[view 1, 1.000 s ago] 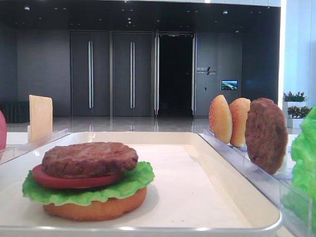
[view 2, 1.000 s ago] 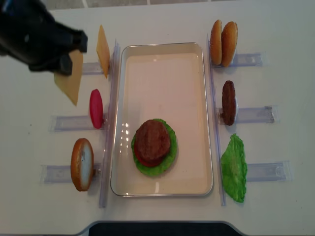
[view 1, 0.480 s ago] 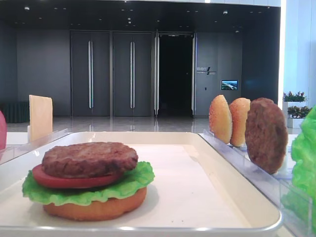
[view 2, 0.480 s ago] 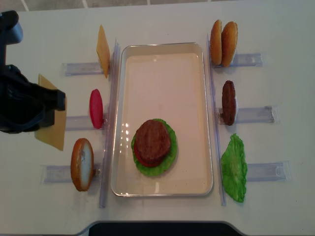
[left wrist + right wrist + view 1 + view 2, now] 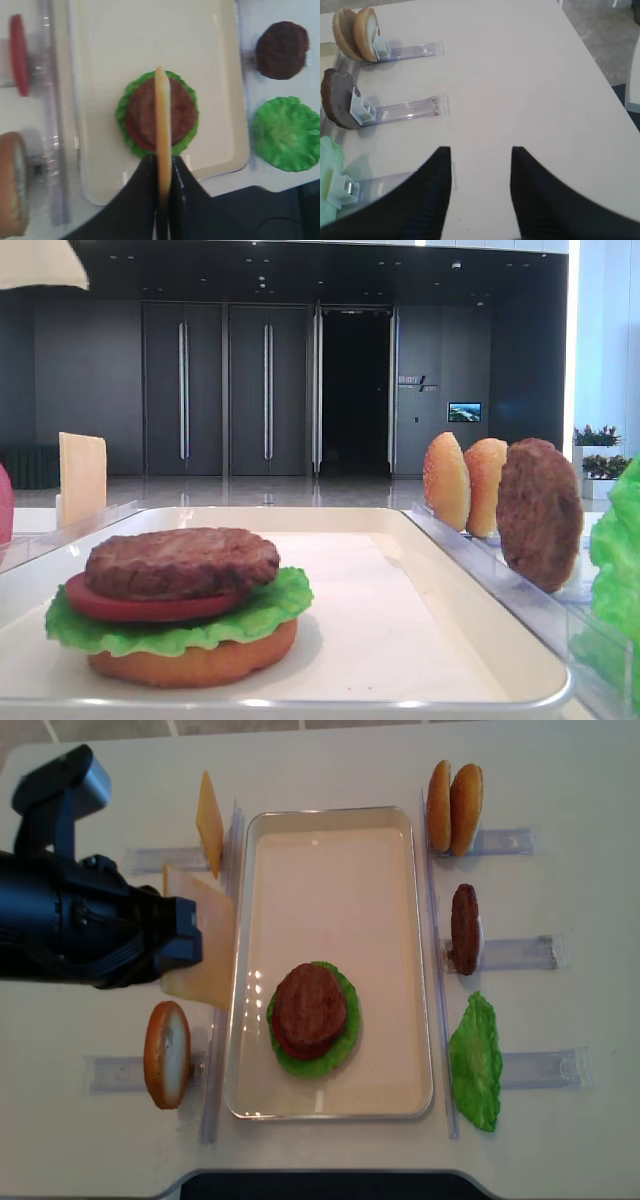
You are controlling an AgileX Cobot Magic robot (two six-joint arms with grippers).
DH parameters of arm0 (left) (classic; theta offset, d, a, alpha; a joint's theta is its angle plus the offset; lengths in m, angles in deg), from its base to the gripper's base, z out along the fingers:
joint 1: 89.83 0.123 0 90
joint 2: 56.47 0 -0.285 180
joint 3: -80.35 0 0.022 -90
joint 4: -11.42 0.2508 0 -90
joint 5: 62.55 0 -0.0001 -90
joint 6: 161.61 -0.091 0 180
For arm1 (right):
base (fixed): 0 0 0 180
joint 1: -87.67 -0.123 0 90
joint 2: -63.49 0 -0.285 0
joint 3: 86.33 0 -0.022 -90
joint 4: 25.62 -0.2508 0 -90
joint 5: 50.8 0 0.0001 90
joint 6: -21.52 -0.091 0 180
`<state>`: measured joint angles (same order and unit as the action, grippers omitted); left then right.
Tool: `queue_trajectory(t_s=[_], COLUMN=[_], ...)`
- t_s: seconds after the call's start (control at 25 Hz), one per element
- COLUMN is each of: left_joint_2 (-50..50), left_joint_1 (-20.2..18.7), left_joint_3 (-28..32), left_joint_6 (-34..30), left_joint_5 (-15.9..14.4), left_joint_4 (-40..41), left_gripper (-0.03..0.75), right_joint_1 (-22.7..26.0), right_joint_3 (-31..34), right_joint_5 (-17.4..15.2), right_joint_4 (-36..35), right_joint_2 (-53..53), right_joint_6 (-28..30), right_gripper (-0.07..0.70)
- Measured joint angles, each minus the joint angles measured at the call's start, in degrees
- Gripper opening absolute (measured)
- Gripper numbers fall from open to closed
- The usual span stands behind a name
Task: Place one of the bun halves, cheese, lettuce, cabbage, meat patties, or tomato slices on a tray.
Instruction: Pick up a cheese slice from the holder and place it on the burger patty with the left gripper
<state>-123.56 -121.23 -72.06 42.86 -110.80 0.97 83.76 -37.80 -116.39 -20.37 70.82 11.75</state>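
Our left gripper point(image 5: 162, 200) is clamped on the cheese point(image 5: 205, 955), held over the left rim of the tray point(image 5: 330, 830). On the tray sits a stacked patty point(image 5: 310, 1007), tomato and lettuce. Our right gripper point(image 5: 480, 165) stands open, right of the tray's racks point(image 5: 410, 107).

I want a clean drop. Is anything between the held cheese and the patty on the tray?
Nothing visible. The left gripper holds the cheese on edge, above the tray rim. The patty top is bare, and the left wrist view shows only open space between them.
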Motion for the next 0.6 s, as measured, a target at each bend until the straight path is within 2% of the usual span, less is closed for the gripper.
queue_trajectory(t_s=[0.16, 0.28, 0.4, 0.6], left_joint_2=[-0.7, -1.3, -1.4, -1.5], left_joint_1=[0.0, 0.0, 0.0, 1.0], left_joint_3=[5.9, 9.6, 12.7, 15.8], left_joint_6=[-11.0, -20.6, -29.3, -43.3], left_joint_5=[9.8, 14.6, 18.0, 19.7], left_joint_4=[-14.1, -24.5, -33.9, -50.8], left_gripper=[0.03, 0.03, 0.03, 0.03], right_joint_1=[0.0, 0.0, 0.0, 0.0], right_joint_3=[0.0, 0.0, 0.0, 0.0], right_joint_5=[0.0, 0.0, 0.0, 0.0], right_joint_4=[0.0, -0.1, -0.2, -0.4], right_joint_2=[0.0, 0.0, 0.0, 0.0], right_joint_6=[0.0, 0.0, 0.0, 0.0], right_gripper=[0.303, 0.303, 0.303, 0.303])
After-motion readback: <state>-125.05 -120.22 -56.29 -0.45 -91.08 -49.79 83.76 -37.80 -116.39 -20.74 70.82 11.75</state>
